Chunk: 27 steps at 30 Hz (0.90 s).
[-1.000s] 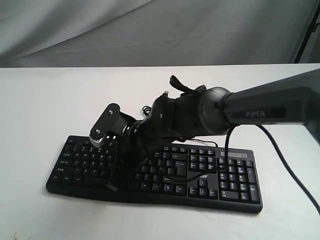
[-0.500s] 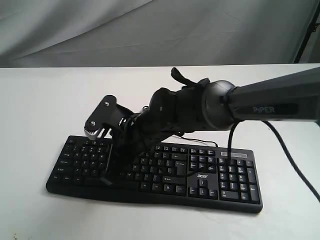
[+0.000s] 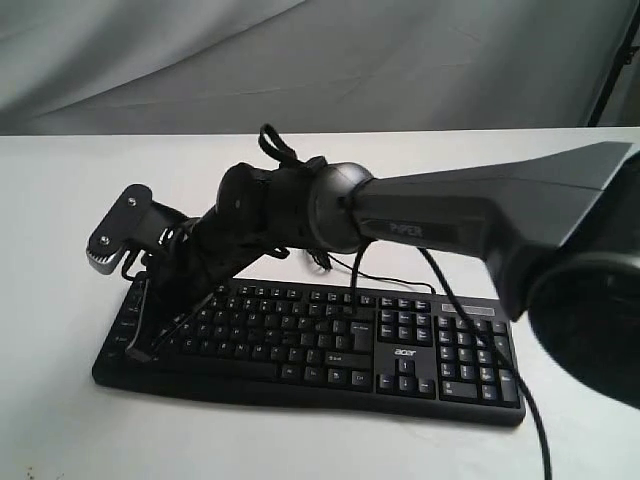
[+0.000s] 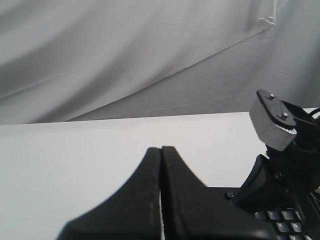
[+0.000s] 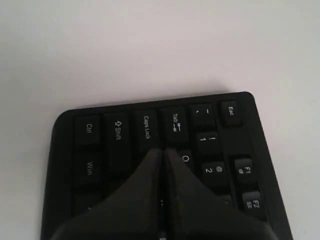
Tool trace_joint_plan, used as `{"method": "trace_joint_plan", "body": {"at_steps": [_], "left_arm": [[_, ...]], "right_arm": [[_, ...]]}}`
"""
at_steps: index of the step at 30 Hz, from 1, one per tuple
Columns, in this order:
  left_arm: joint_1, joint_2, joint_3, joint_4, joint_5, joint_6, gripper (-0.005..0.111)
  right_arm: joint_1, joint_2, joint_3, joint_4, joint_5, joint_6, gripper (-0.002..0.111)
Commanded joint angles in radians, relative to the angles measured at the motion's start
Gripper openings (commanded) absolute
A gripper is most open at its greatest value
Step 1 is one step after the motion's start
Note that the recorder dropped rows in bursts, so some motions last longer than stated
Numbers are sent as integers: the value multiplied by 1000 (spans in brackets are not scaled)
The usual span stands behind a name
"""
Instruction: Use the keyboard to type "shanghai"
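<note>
The black keyboard point(image 3: 330, 345) lies on the white table, number pad and acer logo on its right side. My right gripper point(image 3: 138, 352) reaches across to the keyboard's left end, fingers shut and pointing down at the keys. In the right wrist view the right gripper point(image 5: 162, 150) has its tip over the keyboard point(image 5: 90, 127) where Caps Lock, Tab and Q meet; whether it touches a key I cannot tell. In the left wrist view the left gripper point(image 4: 161, 148) is shut on nothing, held above the table beside the keyboard point(image 4: 280, 220) corner.
The thick right arm point(image 3: 450, 215) spans the scene above the keyboard's far edge. A black cable point(image 3: 455, 320) hangs from it across the number pad side. The right wrist's camera block point(image 4: 272, 125) stands close to the left gripper. Grey cloth backs the table.
The right arm has swung left along the keyboard, carrying its shut gripper from the middle keys to the left end. The keyboard has not moved.
</note>
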Motion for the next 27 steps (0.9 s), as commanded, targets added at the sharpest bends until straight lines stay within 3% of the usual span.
{"method": "trace_joint_plan", "body": {"at_steps": [1,22,27], "left_arm": [[-6,-2,2,0,-6,-3,0],[-6,-2,2,0,-6,-3,0],[-6,-2,2,0,-6,-3,0]], "right_arm": [[6,38,-75,-4,47,1,0],[13,81,-83,-6,45,1,0],[11,-4,-83,-146,86,65,0]]}}
